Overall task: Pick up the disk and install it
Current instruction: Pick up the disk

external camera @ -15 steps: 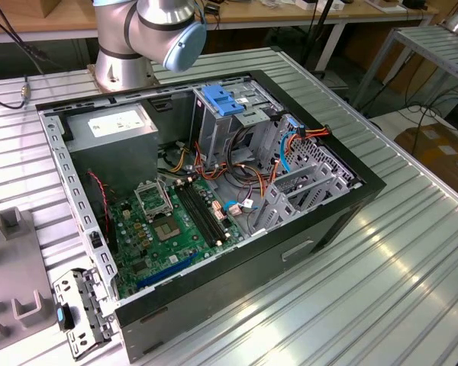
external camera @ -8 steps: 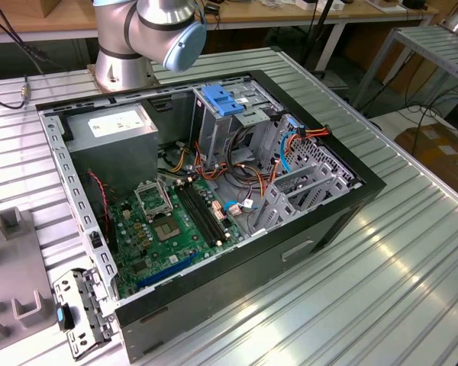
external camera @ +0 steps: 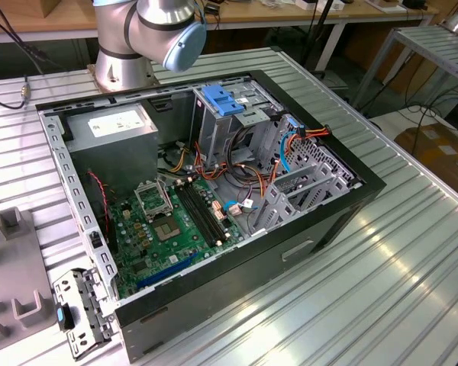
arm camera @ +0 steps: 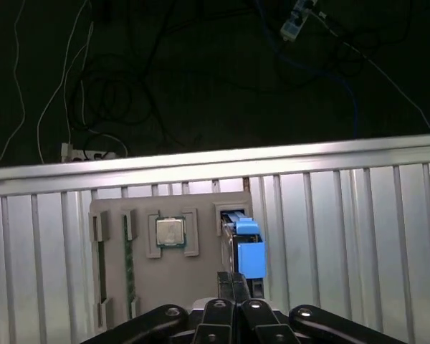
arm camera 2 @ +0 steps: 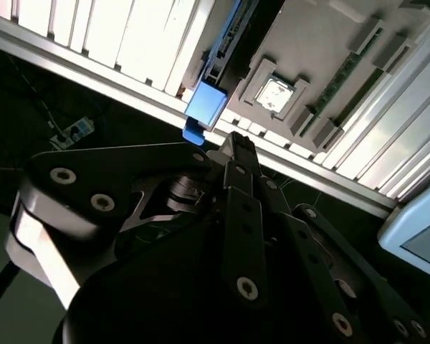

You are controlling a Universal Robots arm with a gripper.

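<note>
The disk [arm camera: 244,247] stands on edge in a slot of a grey fixture tray [arm camera: 201,265]; it is dark with bright blue rails, and in the second wrist view its blue end [arm camera 2: 206,105] shows too. In both wrist views my gripper [arm camera: 233,279] [arm camera 2: 236,143] hangs well above the tray, its tips lined up close to the disk's near end. The two black fingers are pressed together with nothing between them, so the gripper is shut and apart from the disk.
A processor chip [arm camera: 170,231] and a memory stick [arm camera: 129,266] lie in the same tray. The open computer case [external camera: 214,191] sits on the ribbed metal table, with a light-blue latch [external camera: 223,101] on its drive cage, orange and blue cables, and the arm's base [external camera: 149,30] behind it.
</note>
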